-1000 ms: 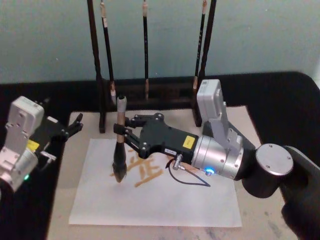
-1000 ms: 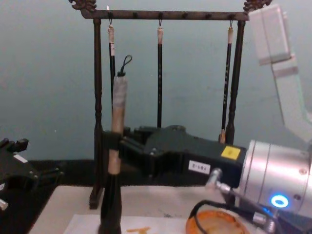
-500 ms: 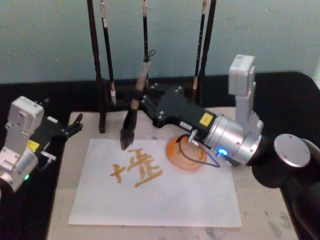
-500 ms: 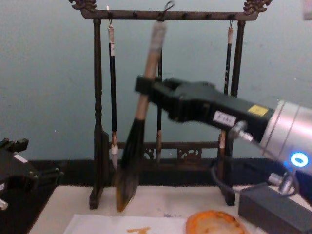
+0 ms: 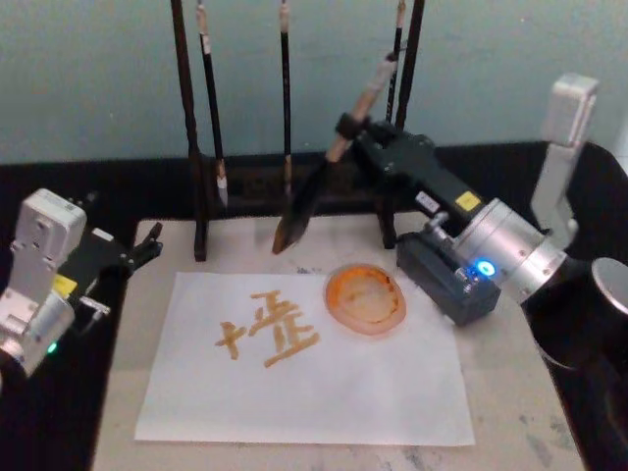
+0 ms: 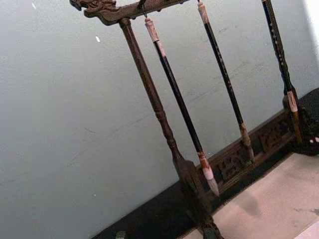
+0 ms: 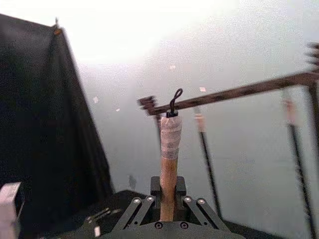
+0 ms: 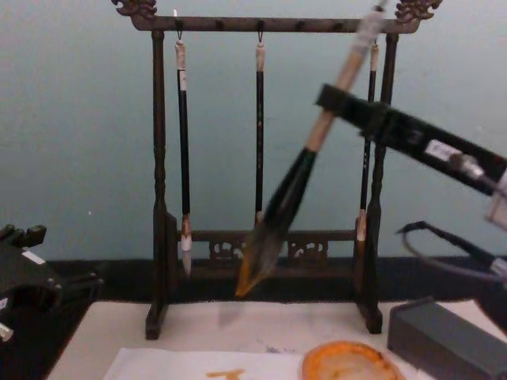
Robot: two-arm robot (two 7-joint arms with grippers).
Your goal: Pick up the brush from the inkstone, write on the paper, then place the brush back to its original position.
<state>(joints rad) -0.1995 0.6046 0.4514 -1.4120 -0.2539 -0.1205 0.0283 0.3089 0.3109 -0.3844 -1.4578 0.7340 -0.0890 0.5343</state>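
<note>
Head view: the right gripper [image 5: 345, 128] is clamped shut on the brush [image 5: 329, 167], holding it in the air just in front of the rack [image 5: 191, 147], far-left of the inkstone [image 5: 365, 297]. The brush slants. Its bristles [image 5: 287, 231] point down and left over the far strip of the mat [image 5: 235, 240], just beyond the paper [image 5: 294, 383], and the top end points up and right. The grey block [image 5: 446, 280] sits right of the inkstone. The left gripper [image 5: 147, 243] is parked off at the left edge.

Left wrist view: just the rack [image 6: 149, 94] and the thin brushes [image 6: 179, 109] hanging on it.

Right wrist view: looking straight up the tan shaft, the right gripper [image 7: 168, 199] pinches it low down, with the cord loop [image 7: 174, 102] on top.

Chest view: same slant on the brush [image 8: 289, 190], wet tip low and left, and the right gripper [image 8: 326, 96] has it on the tan part just above the black section.

My guess is it's light, with a stiff shaft and a soft, floppy head loaded with ink, so it'll drip or smear if it gets swung about. The tan shaft is the sensible place to hold it, never the bristles.
</note>
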